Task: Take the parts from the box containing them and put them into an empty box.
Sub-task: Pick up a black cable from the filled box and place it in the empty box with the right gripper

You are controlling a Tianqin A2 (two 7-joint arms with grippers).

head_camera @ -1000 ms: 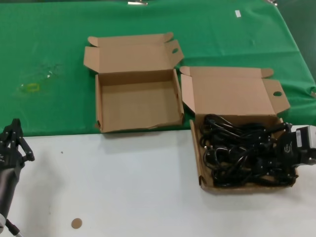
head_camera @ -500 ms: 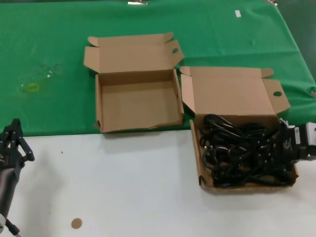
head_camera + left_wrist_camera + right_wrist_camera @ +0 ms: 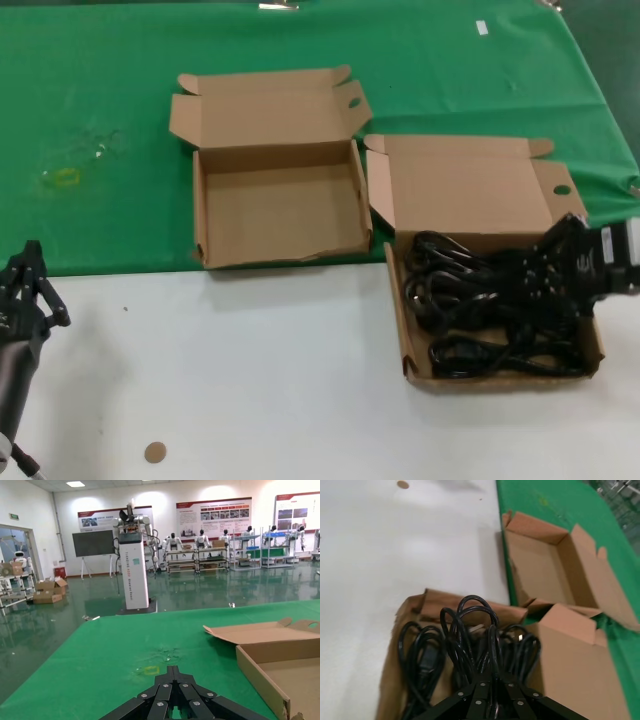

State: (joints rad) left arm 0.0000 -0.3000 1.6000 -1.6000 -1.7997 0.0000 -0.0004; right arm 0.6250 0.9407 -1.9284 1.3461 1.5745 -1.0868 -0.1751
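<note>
The parts (image 3: 480, 305) are a tangle of black power cords lying in the box containing them (image 3: 500, 378), at the right on the white table. My right gripper (image 3: 556, 264) reaches in over that box's right wall and is shut on a bunch of cord loops (image 3: 470, 625), which rise towards it above the rest of the tangle. In the right wrist view the fingers (image 3: 492, 682) close around those strands. The empty box (image 3: 200, 215) stands open to the left on the green cloth. My left gripper (image 3: 33, 258) is shut and parked at the table's front left, tip (image 3: 173, 670) aimed at the cloth.
Both boxes' lids (image 3: 470, 190) stand open at the back. Green cloth (image 3: 100, 120) covers the far half of the table, with a small yellow mark (image 3: 60, 178) on it. A brown round disc (image 3: 154, 452) lies on the white front part (image 3: 250, 380).
My right gripper has risen and drawn back towards the box's far right corner, pulling a bunch of cords up with it. The left arm has not moved.
</note>
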